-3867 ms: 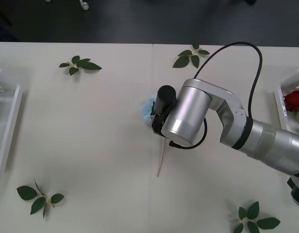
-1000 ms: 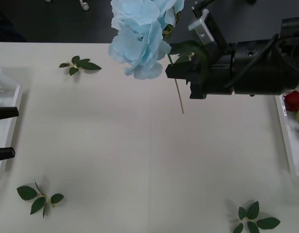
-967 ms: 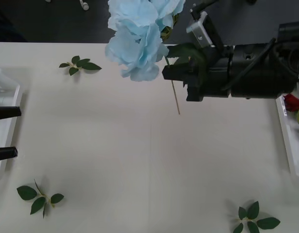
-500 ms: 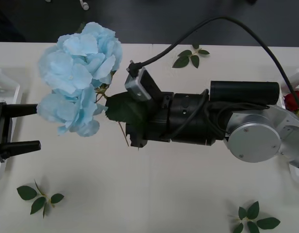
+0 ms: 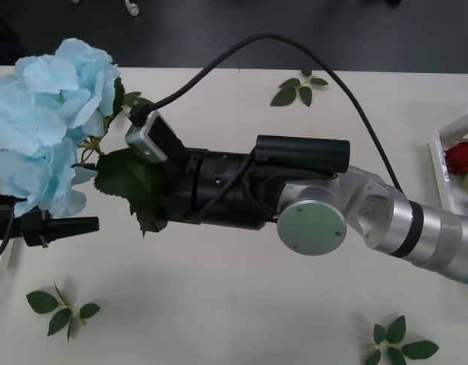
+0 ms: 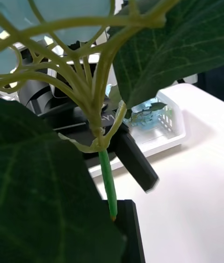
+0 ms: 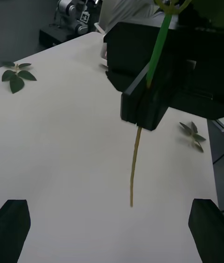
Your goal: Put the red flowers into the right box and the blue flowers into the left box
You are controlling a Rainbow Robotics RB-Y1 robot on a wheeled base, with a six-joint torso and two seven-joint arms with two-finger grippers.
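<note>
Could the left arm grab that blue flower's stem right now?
Probably yes. The left gripper is open, and the blue flower hangs from the right gripper with its stem dangling free ahead of the left fingers.

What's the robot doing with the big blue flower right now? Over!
Right gripper shut on blue flower's stem, held above the table. Left gripper open, facing the dangling stem. Red flower already in right box. Nothing between them.

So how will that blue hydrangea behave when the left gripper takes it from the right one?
Probably top-heavy: the blue hydrangea has a big bloom on a thin stem, pinched high by the right gripper. The stem hangs slightly curved, so it likely flexes. It looks light. The left gripper waits open below; a grip near the head should limit swinging.
</note>
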